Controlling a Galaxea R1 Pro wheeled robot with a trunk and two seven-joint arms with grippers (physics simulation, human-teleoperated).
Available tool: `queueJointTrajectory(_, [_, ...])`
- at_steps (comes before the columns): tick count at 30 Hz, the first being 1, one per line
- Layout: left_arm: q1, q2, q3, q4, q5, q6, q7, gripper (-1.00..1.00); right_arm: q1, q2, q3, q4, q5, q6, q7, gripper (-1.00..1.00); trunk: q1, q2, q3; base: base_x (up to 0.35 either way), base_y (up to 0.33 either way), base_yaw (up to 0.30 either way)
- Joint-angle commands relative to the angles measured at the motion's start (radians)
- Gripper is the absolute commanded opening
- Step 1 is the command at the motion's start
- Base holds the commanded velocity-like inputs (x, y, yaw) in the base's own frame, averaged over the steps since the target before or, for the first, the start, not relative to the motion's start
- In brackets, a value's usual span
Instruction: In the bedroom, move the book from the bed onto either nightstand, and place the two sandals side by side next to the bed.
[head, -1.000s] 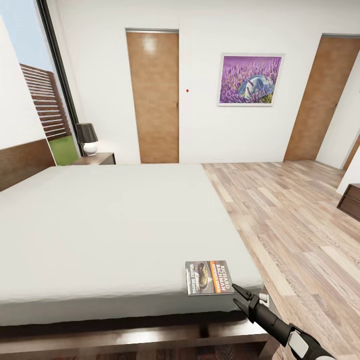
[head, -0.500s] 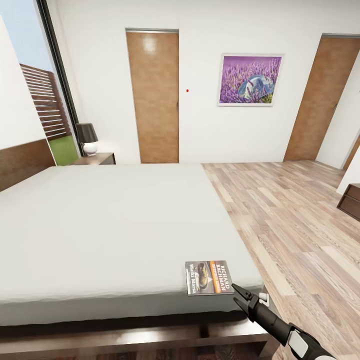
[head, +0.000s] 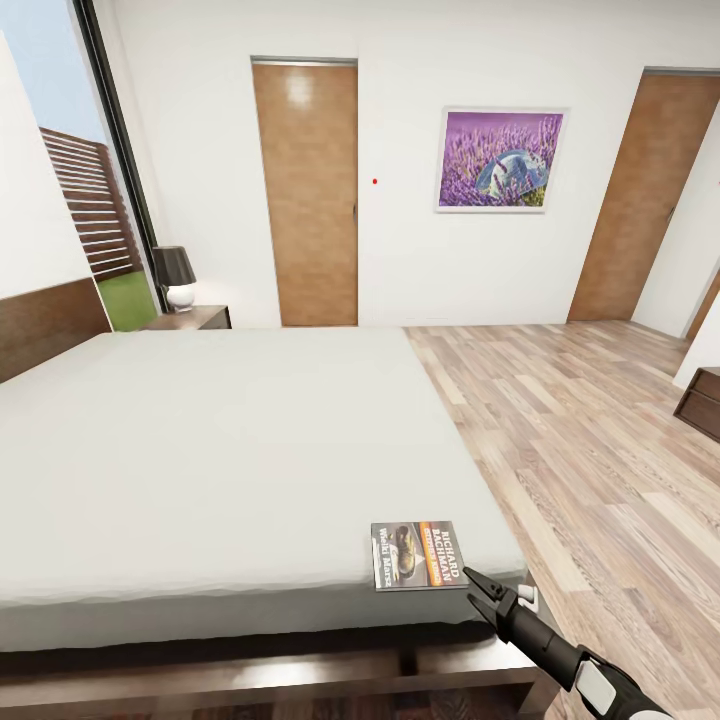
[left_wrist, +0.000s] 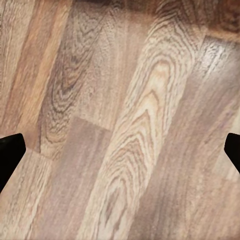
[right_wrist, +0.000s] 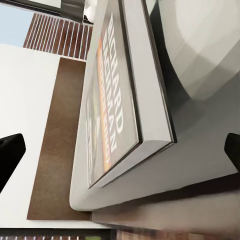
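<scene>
The book (head: 418, 555) lies flat on the light-grey mattress of the bed (head: 220, 440), close to its near right corner. My right gripper (head: 470, 587) is open, just off the book's near right corner, at the mattress edge. In the right wrist view the book (right_wrist: 117, 100) fills the space ahead of the open right gripper (right_wrist: 120, 150), seen edge-on, with nothing between the fingers. My left gripper (left_wrist: 120, 150) is open over bare wood floor. A nightstand (head: 195, 318) stands at the far side of the bed by the window. The sandals are out of view.
A dark lamp (head: 175, 275) sits on the nightstand. Two brown doors (head: 308, 195) and a purple picture (head: 500, 160) line the far wall. Wood-plank floor (head: 580, 440) runs along the bed's right side. A dark cabinet (head: 703, 400) stands at the right edge.
</scene>
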Motion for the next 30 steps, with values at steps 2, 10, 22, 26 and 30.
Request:
queueJointTrajectory(2, [-0.001,0.0,-0.008,0.001,0.01,-0.002,-0.004,1.0,0.0,0.0,0.002,0.0,-0.008,0.01,0.001,1.0,0.0,0.0,-0.001,0.0,0.0,0.0])
queueJointTrajectory(10, [-0.001,0.0,-0.008,0.001,0.01,-0.002,-0.003,1.0,-0.001,0.0,0.002,0.0,-0.007,0.009,0.001,1.0,0.0,0.0,-0.001,0.0,0.0,0.0])
queueJointTrajectory(22, [-0.001,0.0,-0.008,0.001,0.01,-0.002,-0.004,1.0,-0.001,0.0,0.003,0.0,-0.007,0.009,0.001,1.0,0.015,-0.028,-0.013,0.0,0.0,0.0])
queueJointTrajectory(26, [-0.001,0.0,-0.008,0.001,0.01,-0.002,-0.003,1.0,-0.001,0.0,0.003,0.0,-0.007,0.009,0.001,1.0,0.015,-0.028,-0.013,0.0,0.0,0.0])
queueJointTrajectory(30, [-0.001,0.0,-0.008,0.001,0.01,-0.002,-0.003,1.0,-0.001,0.0,0.003,0.0,-0.007,0.009,0.001,1.0,0.015,-0.028,-0.013,0.0,0.0,0.0])
